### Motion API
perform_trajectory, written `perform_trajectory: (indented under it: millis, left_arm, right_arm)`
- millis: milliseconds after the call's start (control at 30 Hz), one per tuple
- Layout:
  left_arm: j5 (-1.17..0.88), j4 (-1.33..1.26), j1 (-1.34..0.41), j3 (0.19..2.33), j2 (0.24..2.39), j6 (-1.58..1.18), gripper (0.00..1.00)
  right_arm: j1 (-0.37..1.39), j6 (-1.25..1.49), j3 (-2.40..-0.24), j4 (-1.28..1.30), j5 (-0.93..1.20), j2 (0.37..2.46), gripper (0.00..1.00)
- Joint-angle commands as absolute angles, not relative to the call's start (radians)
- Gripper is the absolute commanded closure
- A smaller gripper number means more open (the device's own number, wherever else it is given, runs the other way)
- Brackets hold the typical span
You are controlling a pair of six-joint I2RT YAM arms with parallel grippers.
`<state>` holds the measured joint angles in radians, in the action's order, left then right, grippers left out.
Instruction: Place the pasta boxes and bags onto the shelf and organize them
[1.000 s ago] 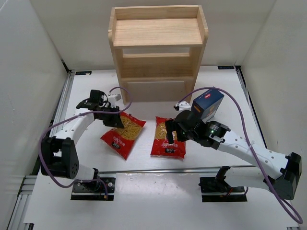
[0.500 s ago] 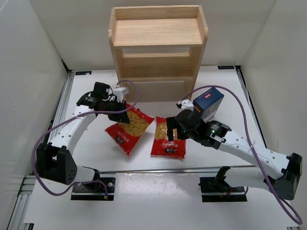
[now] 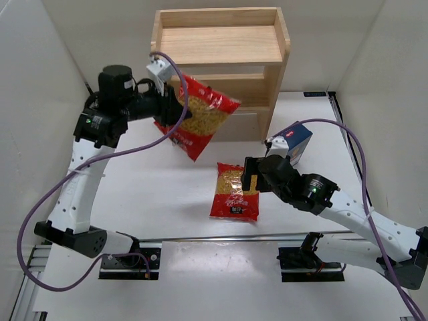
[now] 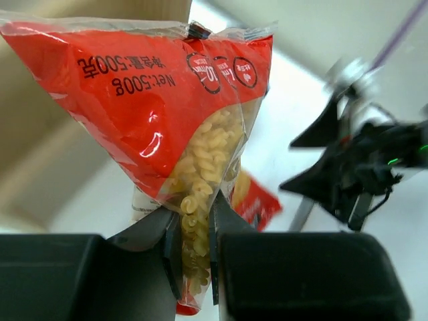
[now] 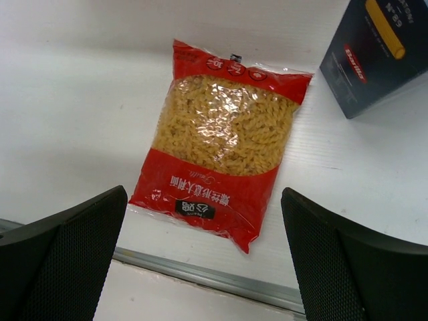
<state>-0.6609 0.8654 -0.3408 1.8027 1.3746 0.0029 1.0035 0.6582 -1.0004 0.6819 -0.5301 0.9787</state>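
— Pasta bag [image 3: 200, 114] number one is off the table [image 3: 154, 200]. Our left tool [image 3: 175, 110] is clamped tight on the middle of one long side, and the wrist view shows the plastic pinched between the fingers. It hangs tilted in the air in front of the shelf [image 3: 221, 43], toward the shelf's left side panel.

— Is it touching the shelf?

— We cannot tell from above. It overlaps the middle tier in that view, but we judge it to be short of the shelf. All three tiers look bare to us.

— So nothing is shelved yet.

— None of the three packages, as far as we see. The second bag [image 3: 234, 192] lies flat on the table in front of the shelf, well apart from it. Our right tool [image 3: 247, 175] hovers above that bag with its fingers spread wide, holding nothing.

— And the box?

— The dark blue box [image 3: 292, 142] stands on the table near the shelf's right front corner, apart from it and with neither tool on it.

— What do we have left?

— Nearly all of it. We need to set the lifted bag on a tier, then fetch the second bag and the box, and line them up neatly. We would call this the first of three placements, only under way.
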Motion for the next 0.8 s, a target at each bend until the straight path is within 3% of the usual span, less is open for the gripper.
perform_trajectory:
  millis: [0,233,467,767]
  left_arm:
    - [-0.736,0.681,-0.353,2.045,1.417,0.0,0.89]
    - [-0.517,0.487,-0.362,2.58,1.698,0.0,0.89]
    - [-0.235,0.135,-0.362,2.609,1.825,0.0,0.89]
    - [-0.107,-0.13,-0.362,2.594,1.976,0.0,0.89]
  right_arm:
    - [1.002,0.69,-0.983,0.686,-0.568,0.953,0.0]
    - [1.002,0.699,-0.994,0.686,-0.568,0.963,0.0]
    - [1.002,0.689,-1.003,0.696,-0.568,0.982,0.0]
    - [1.002,0.699,-1.022,0.788,-0.601,0.982,0.0]
